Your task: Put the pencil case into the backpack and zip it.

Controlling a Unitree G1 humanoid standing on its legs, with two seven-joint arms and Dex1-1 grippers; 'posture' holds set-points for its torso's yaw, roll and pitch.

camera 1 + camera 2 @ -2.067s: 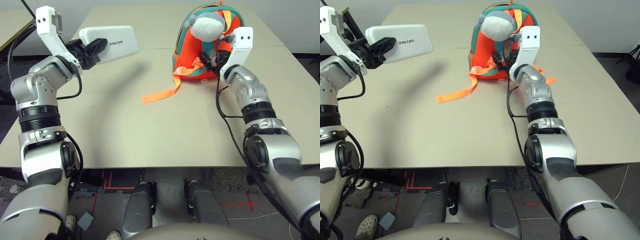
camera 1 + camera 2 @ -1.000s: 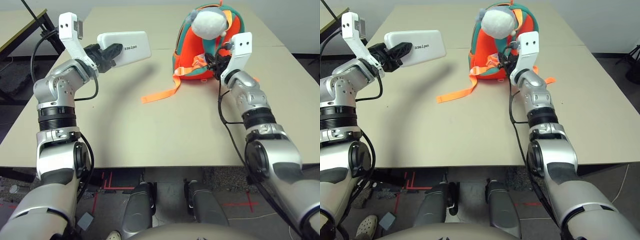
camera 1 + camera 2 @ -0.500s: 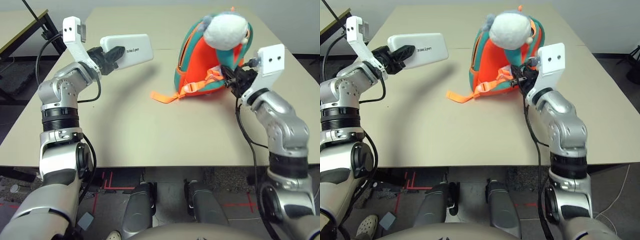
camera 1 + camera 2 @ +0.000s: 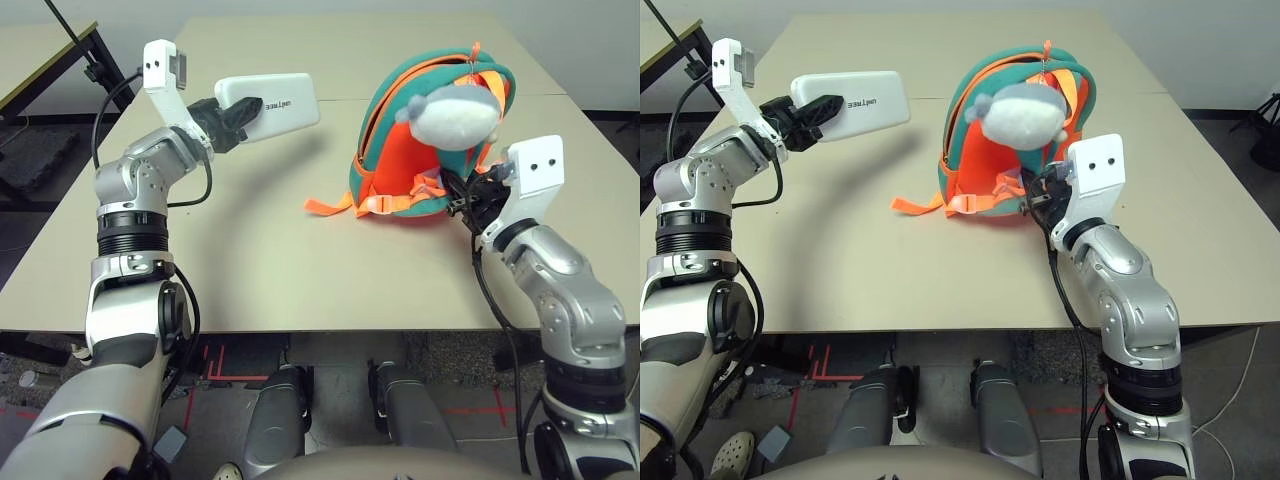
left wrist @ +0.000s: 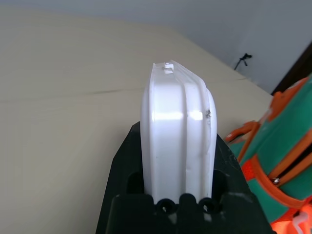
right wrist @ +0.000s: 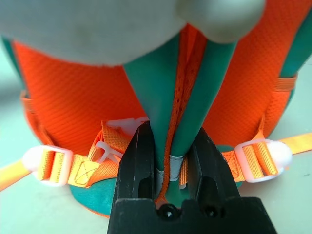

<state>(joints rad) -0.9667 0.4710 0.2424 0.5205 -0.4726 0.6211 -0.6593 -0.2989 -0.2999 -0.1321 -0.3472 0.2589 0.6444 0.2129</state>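
White pencil case [image 4: 290,108] pinched between left gripper's [image 5: 174,195] 2 black fingers [image 5: 124,170].

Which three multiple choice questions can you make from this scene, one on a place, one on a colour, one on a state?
1. Where is the white pencil case?
A in the backpack
B in the left gripper
C on the floor

2. What colour is the backpack's trim?
A teal
B purple
C yellow

3. How is the right gripper?
A shut on nothing
B wide open, touching nothing
C closed on the backpack's straps

Key:
1 B: its fingers pinch the case above the table.
2 A: teal edging borders the orange panel.
3 C: teal straps run between its fingers.
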